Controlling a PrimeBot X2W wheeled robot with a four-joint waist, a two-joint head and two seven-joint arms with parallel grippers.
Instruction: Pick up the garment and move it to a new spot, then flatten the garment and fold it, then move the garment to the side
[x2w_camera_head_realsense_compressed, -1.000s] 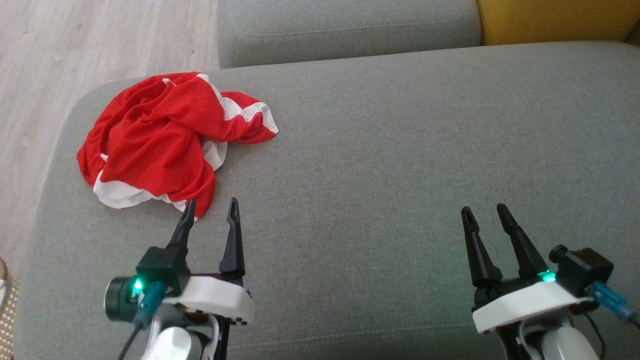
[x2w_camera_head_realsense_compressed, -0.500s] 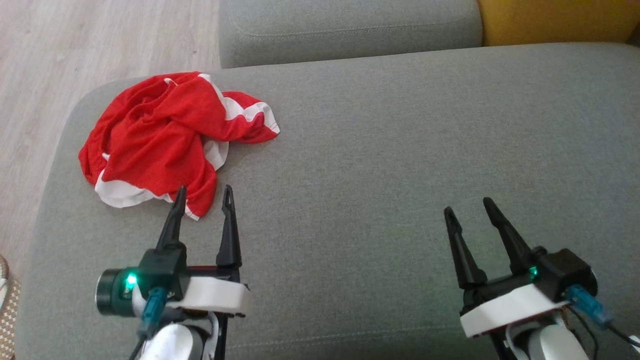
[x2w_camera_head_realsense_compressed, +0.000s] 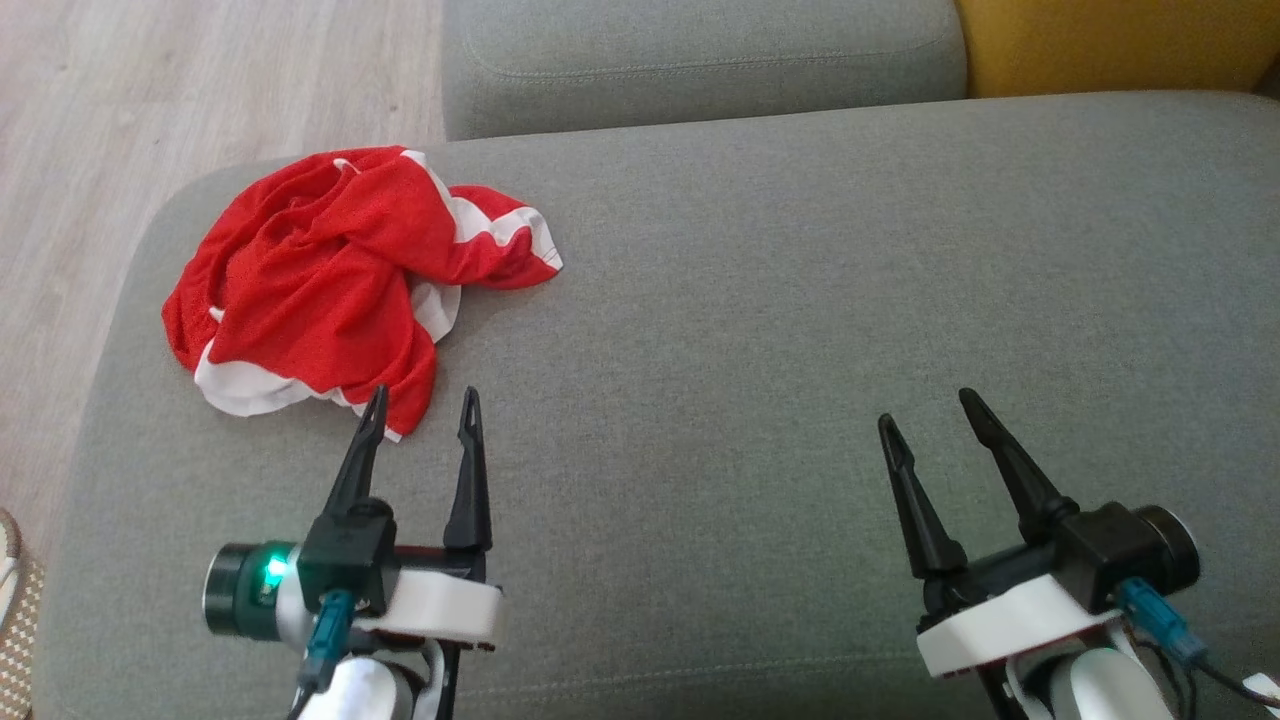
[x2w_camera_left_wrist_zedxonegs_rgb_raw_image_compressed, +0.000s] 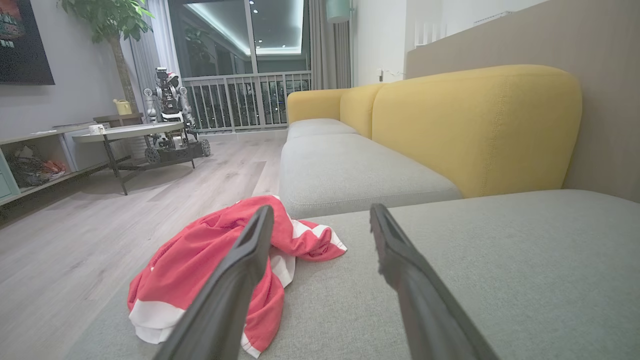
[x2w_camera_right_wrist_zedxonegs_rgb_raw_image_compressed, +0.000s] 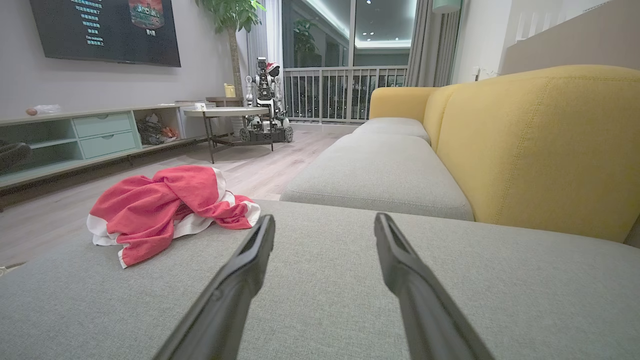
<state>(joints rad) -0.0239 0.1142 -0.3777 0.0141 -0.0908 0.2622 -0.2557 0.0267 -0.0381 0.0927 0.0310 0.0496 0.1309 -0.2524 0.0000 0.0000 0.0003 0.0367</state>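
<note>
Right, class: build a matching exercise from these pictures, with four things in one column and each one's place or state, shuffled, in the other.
Things
1. red-and-white garment
2. left gripper
3. right gripper
4. yellow backrest

Places or states
a. open above the bare grey seat cushion, away from the garment
b. crumpled near the cushion's left end
c. open, fingertips by the garment's near edge
d. head view's top right corner

Pairs: 1-b, 2-c, 3-a, 4-d

The left pincer (x2w_camera_head_realsense_compressed: 424, 395) and right pincer (x2w_camera_head_realsense_compressed: 925, 407) each have two long, tapered black fingers (x2w_camera_head_realsense_compressed: 467, 480) rising from a white shell (x2w_camera_head_realsense_compressed: 445, 610). Beside each shell sits a black camera barrel (x2w_camera_head_realsense_compressed: 238, 605) with a teal plug (x2w_camera_head_realsense_compressed: 330, 612); the left barrel carries a green light (x2w_camera_head_realsense_compressed: 272, 572).
</note>
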